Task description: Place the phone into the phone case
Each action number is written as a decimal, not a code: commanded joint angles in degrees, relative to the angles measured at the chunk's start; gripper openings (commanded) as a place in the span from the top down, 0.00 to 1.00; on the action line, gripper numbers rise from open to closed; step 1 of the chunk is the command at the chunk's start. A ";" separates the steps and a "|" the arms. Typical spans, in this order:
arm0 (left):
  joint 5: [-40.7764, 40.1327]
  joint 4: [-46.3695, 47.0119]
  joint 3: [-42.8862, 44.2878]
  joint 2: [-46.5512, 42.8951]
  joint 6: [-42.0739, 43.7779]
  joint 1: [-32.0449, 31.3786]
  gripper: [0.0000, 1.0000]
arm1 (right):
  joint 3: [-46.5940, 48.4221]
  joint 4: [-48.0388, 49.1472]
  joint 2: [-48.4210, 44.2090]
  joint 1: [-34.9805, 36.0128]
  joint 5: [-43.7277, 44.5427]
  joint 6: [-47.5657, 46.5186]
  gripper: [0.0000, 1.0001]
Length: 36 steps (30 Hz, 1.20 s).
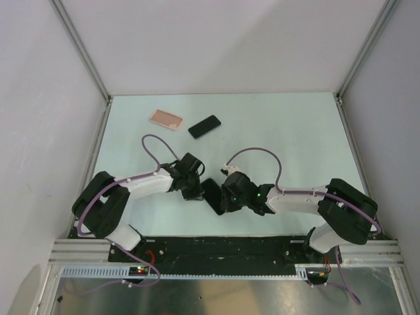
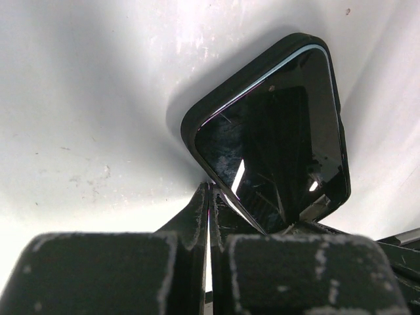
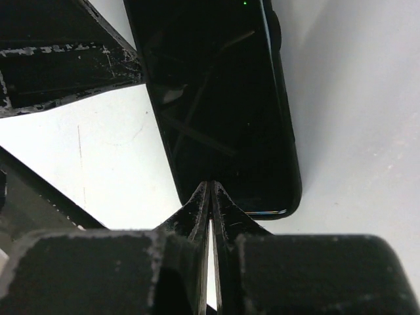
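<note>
The salmon-pink phone case [image 1: 165,119] lies flat at the far left of the table, apart from both arms. A black phone [image 1: 204,126] lies just right of it. A second black slab [image 1: 212,196] lies near the front, between the two grippers. It shows in the left wrist view [image 2: 275,144] and in the right wrist view [image 3: 220,98]. My left gripper [image 1: 196,190] is shut, its tips [image 2: 210,191] at the slab's lower left edge. My right gripper [image 1: 227,197] is shut, its tips [image 3: 211,189] over the slab's near end. Neither holds anything.
White walls and aluminium posts [image 1: 82,49] enclose the table on three sides. The left gripper's black body [image 3: 59,72] shows close by in the right wrist view. Purple cables [image 1: 152,147] loop over both arms.
</note>
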 commanded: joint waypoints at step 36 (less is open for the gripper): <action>-1.68 -3.45 14.20 5.31 6.87 5.41 0.96 | 27.17 -14.53 17.01 -11.01 -0.92 -9.27 0.65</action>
